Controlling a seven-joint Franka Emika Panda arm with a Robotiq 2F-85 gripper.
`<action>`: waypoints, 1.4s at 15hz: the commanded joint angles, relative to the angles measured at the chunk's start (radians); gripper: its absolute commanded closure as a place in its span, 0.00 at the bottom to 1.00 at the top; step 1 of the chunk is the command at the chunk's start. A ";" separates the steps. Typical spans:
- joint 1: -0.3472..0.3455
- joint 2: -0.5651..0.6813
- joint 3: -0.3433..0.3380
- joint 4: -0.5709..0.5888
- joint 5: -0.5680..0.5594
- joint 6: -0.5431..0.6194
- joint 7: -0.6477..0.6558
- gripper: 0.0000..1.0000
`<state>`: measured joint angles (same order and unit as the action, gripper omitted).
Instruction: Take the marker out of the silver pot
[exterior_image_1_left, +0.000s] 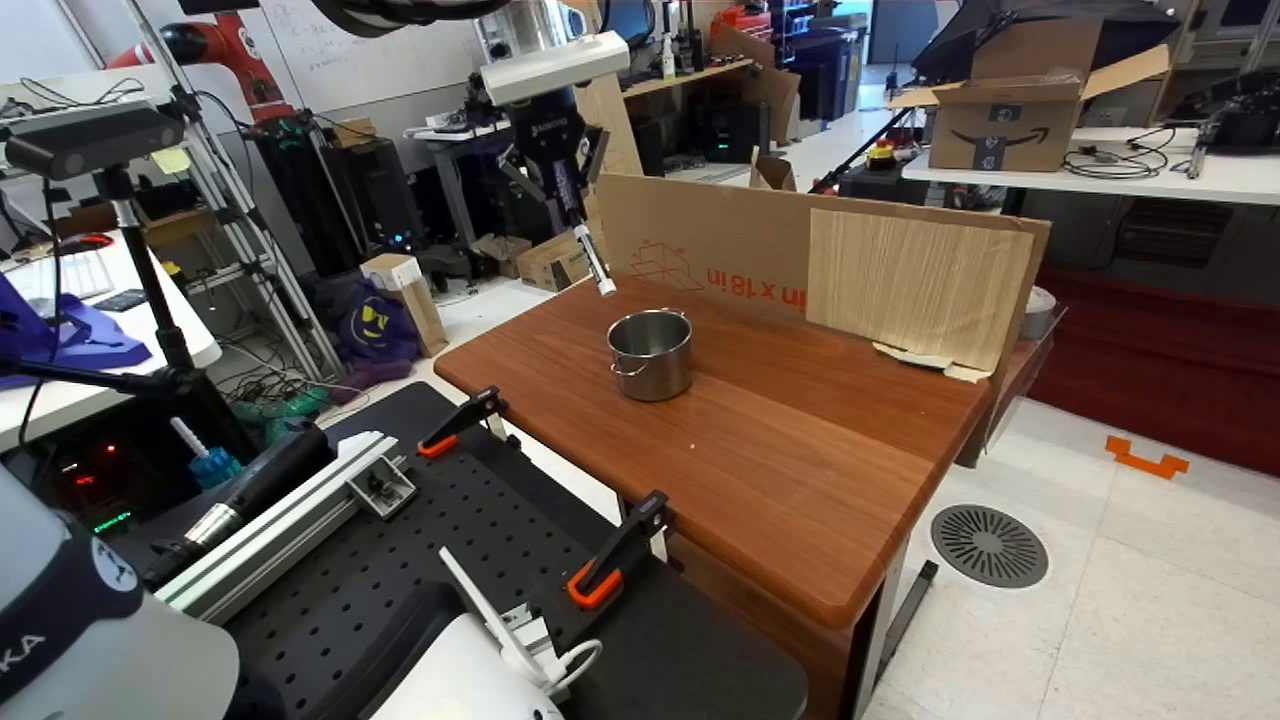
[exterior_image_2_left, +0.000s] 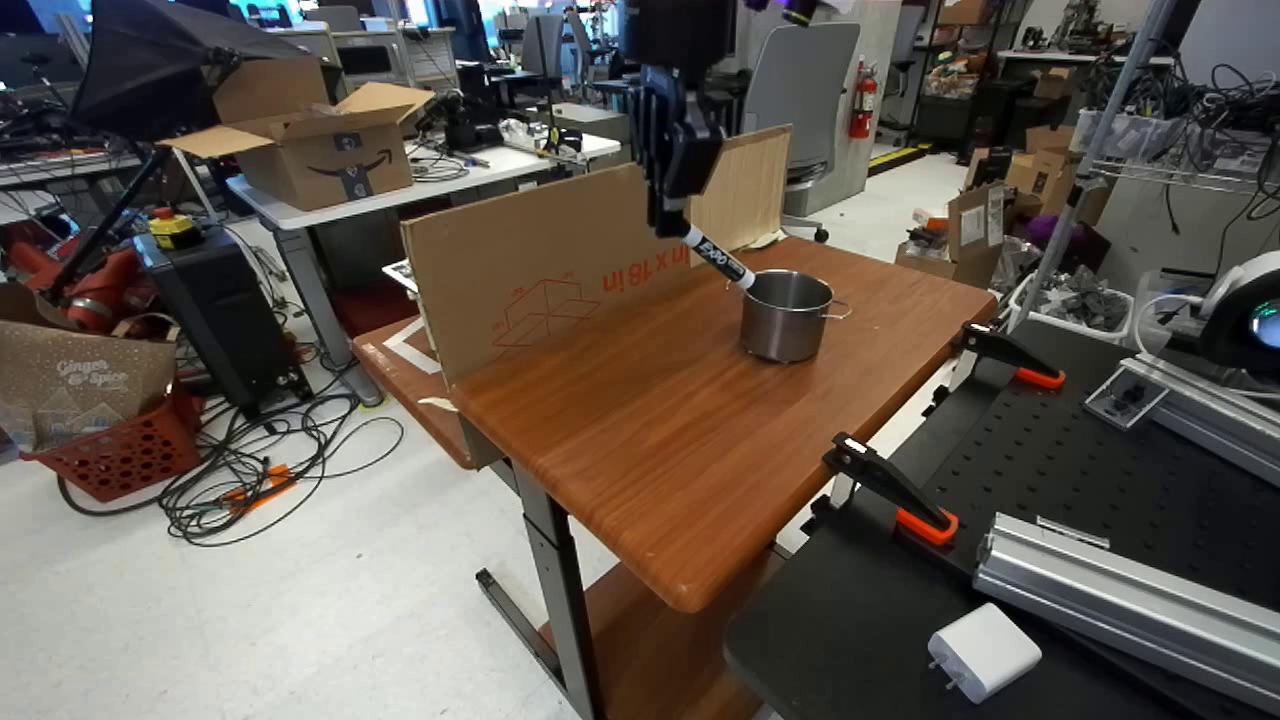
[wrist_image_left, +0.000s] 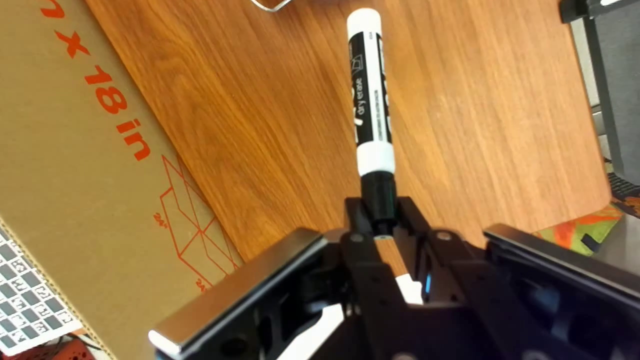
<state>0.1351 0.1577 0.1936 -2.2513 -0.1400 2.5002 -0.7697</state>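
Since marker (wrist_image_left: 370, 95) hangs clear of pot (exterior_image_1_left: 660, 372), tilted over table (exterior_image_1_left: 800, 440), remaining job likely set-down. Gripper (wrist_image_left: 381, 212) closed to marker's width, pinching black end; white end free, angled down. Best shift farther from pot first, lower slowly, let white end touch gently, ease black end down, release only once low: drop could send marker rolling.

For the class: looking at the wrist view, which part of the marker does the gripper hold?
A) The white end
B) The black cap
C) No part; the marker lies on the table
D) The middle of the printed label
B: in the wrist view the gripper is closed on the black cap of the marker, with the white end pointing away.
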 joint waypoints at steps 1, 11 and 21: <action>0.018 0.086 -0.003 0.082 -0.043 -0.034 0.053 0.95; 0.052 0.305 -0.008 0.234 -0.135 -0.039 0.182 0.95; 0.055 0.449 -0.006 0.297 -0.154 -0.026 0.208 0.95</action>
<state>0.1777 0.5583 0.1921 -2.0016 -0.2674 2.4970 -0.5886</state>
